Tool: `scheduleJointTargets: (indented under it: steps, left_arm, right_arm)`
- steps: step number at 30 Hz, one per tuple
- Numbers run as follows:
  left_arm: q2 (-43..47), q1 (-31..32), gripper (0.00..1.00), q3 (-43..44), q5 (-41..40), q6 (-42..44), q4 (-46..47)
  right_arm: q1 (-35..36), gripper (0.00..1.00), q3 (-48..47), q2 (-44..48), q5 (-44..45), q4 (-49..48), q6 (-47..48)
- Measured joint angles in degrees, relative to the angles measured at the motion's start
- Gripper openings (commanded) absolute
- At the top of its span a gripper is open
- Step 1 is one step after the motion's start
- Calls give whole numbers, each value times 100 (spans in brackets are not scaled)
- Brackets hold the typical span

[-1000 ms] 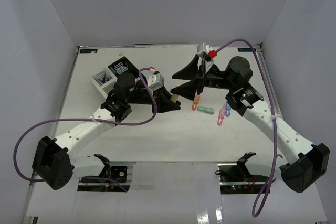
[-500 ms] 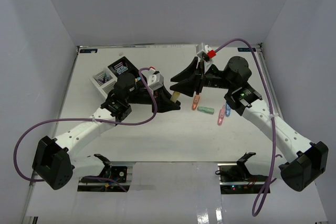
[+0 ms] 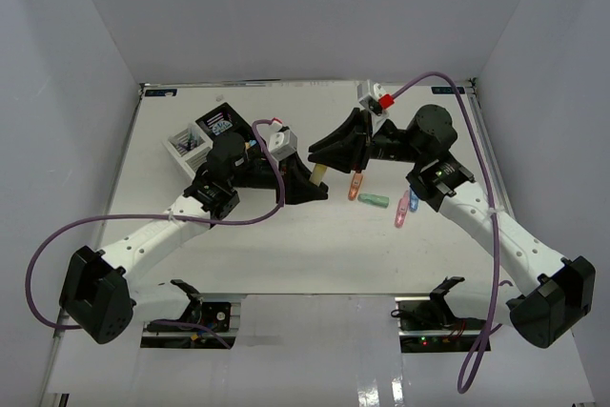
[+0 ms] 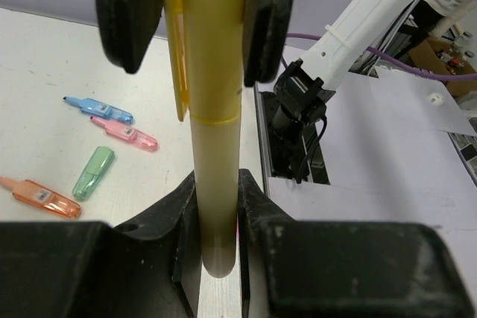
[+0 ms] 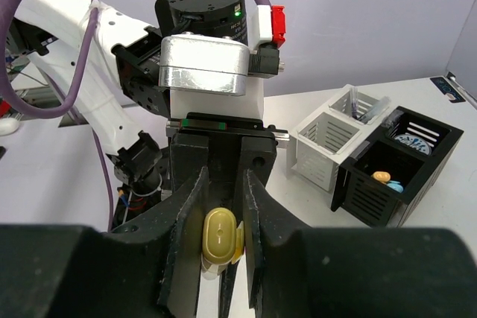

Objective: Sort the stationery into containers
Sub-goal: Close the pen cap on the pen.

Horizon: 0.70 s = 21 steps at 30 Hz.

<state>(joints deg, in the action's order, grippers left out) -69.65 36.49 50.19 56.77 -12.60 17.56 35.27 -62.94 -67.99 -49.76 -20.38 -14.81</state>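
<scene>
Yellow highlighter [image 4: 216,147] is off the counter [image 3: 286,245], mid-air near centre, gripped at both ends. Left claw [image 4: 218,184] is clenched on the barrel's lower end. Right claw [image 5: 222,184] is clamped over the capped end, one pad flush to the barrel, the other against the clip side. The two claws meet nose to nose, so each wrist view shows the opposing claw's fingers. On the counter just right of the handover point lie four loose highlighters: orange [image 3: 355,185] nearest, then green [image 3: 374,201], pink [image 3: 401,212] and blue [image 3: 414,199], the last two side by side and close to the right arm. The container cluster [image 3: 195,135] sits at far left; the left arm's wrist lies between it and the held highlighter. In the right wrist view, white compartment [image 5: 328,143] adjoins black compartment [image 5: 373,191]; the round blue-white tub [image 5: 411,141] sits in the rear black one. Contents of the near black compartment are two small rounded items, one yellow-orange and one light blue.
</scene>
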Motion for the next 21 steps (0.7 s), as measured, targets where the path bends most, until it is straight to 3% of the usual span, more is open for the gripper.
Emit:
scheduleJointTargets:
  steps: [21]
  left_arm:
    - [-247,-81,0,4,509,-463,-33]
  right_arm:
    - [7,8,417,131,-133,-87,420]
